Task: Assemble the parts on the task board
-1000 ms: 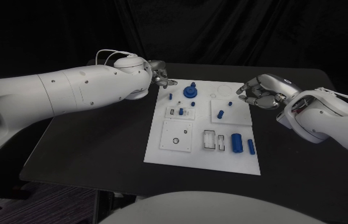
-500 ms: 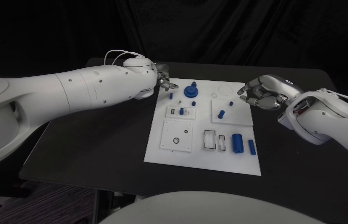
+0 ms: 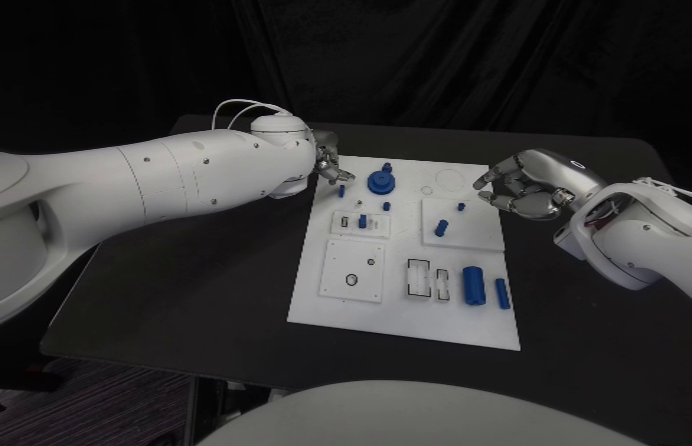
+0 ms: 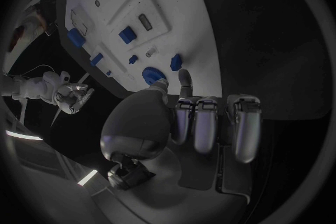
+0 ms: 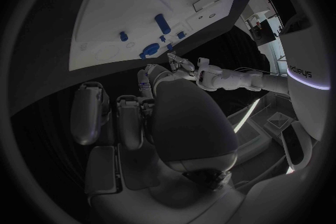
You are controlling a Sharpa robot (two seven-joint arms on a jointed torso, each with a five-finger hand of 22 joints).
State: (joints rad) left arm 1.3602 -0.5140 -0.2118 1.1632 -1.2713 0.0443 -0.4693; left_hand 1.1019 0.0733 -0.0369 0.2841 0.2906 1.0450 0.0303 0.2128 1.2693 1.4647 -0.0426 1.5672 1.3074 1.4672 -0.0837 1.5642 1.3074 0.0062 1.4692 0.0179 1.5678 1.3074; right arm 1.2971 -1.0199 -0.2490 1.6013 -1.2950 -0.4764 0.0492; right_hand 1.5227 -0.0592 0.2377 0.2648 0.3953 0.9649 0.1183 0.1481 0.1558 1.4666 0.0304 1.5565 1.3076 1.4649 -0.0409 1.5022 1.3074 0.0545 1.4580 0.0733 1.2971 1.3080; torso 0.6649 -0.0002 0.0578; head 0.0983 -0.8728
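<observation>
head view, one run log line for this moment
left hand: empty, at task board far-left corner | right hand: curled, empty, off board's right edge | parts: untouched

Glossy white arms with small dark screws, white cable loops (image 3: 231, 109), silver left hand (image 3: 326, 163), silver right hand (image 3: 516, 188)

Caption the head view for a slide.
Both hands, left and right, flank the white task board holding blue parts.

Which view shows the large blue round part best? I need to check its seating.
The head view: the large blue round part stands unobstructed on the task board. The left wrist view shows it half behind the left hand; the right wrist view shows it small.
</observation>
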